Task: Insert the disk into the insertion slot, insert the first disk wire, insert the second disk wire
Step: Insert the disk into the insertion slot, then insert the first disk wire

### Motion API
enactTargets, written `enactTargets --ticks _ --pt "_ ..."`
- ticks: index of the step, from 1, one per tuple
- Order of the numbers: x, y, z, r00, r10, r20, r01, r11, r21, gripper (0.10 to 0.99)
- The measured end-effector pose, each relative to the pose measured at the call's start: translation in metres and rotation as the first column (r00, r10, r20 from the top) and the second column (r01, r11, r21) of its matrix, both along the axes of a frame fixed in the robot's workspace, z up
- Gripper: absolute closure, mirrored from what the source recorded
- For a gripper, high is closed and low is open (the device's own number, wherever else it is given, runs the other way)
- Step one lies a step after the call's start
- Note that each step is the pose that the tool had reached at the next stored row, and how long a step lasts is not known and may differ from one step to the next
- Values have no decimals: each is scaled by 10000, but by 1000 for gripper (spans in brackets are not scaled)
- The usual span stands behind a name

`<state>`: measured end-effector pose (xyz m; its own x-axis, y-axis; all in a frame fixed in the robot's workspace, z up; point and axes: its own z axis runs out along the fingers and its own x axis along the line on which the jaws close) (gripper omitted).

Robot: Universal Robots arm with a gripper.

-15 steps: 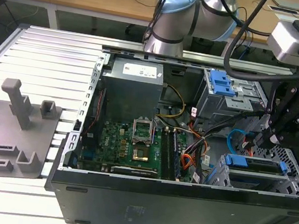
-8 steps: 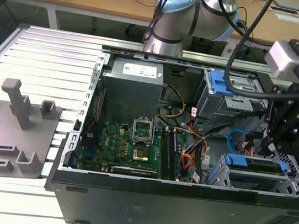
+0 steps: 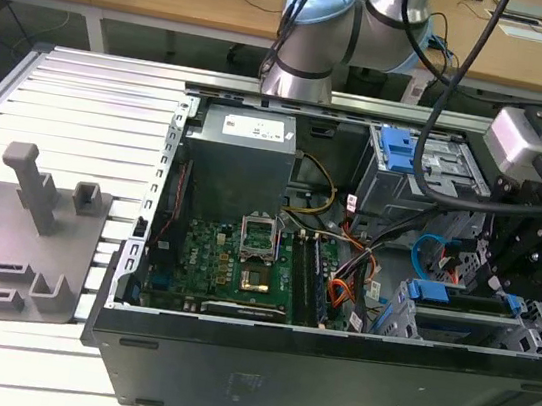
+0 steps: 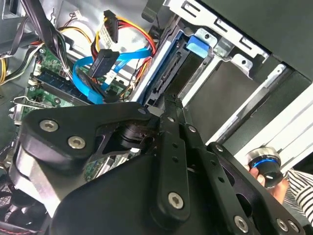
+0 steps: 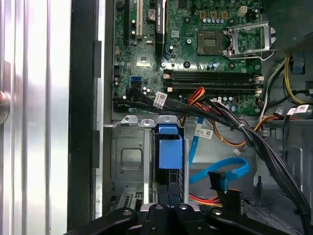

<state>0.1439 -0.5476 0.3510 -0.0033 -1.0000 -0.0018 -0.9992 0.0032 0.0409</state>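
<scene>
Hand (image 3: 513, 277) at the exterior view's right, over the near right corner of the open computer case (image 3: 328, 373); closed. Directly below it, the disk (image 3: 437, 293) in a blue carrier, standing on edge inside the insertion slot (image 3: 388, 318), the low grey perforated bay.

From the second wrist view: hand (image 4: 166, 105) right at the disk's (image 4: 178, 68) exposed end, touching or just short of it, hard to say. Blue disk wire (image 4: 129, 54) with its black plug hanging free above the bare case floor. Multicoloured disk wire (image 4: 132, 27) likewise loose, apart from the disk.

From the first wrist view: disk (image 5: 168, 152) lodged in the insertion slot (image 5: 128, 159), hand (image 5: 168, 215) just behind it, blue disk wire (image 5: 230, 169) lying beside the bay, unplugged.

Judging by this: first step largely done, though full seating impossible to confirm; both wire insertions not yet done.
</scene>
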Motion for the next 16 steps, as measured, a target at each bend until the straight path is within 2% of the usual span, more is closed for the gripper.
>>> enactTargets --ticks 16 --pt "25 0 3 10000 -2 1 2 10000 -7 980"
